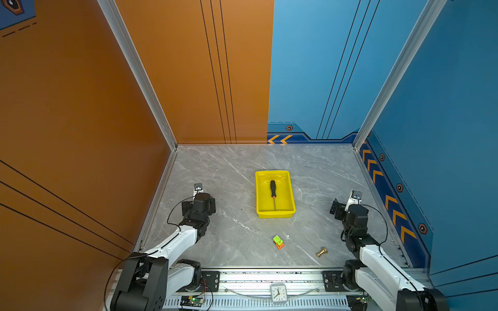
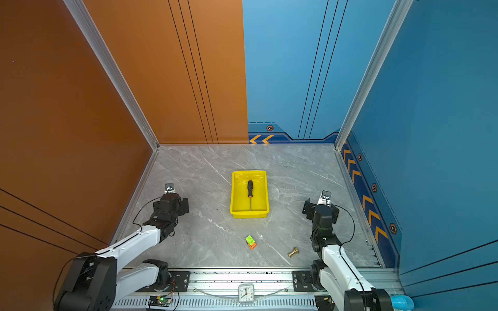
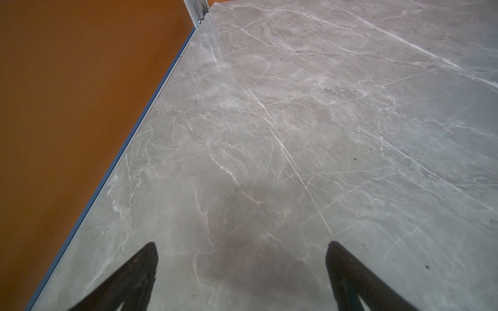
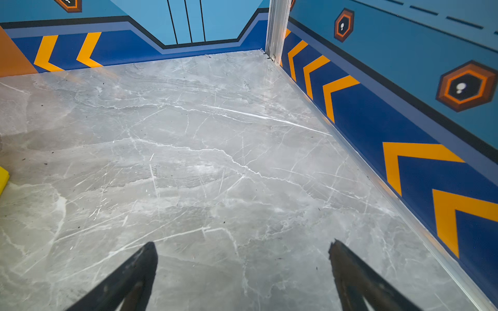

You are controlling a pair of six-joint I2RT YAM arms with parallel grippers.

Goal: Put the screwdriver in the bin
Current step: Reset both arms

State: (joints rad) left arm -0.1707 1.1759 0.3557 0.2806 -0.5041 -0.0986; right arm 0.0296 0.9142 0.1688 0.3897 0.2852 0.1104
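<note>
On the grey marble table [image 1: 229,172], the screwdriver [image 1: 273,192] lies inside the yellow bin [image 1: 275,214], handle toward the back wall. The left arm [image 1: 177,239] and right arm [image 1: 372,253] are folded at either side. The left pincer [image 3: 241,245] and right pincer [image 4: 242,245] gape wide, empty. The front-rail clock [image 1: 278,293] has blurred numerals.

We see a yellow bin [image 1: 285,196], a black-handled, orange-collared screwdriver [image 1: 273,188], and a grey table [image 1: 215,172] veined in white.

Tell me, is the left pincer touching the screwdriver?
Apart. In both top views the screwdriver lies in the bin; the left wrist view shows the left pincer open over bare table.
</note>
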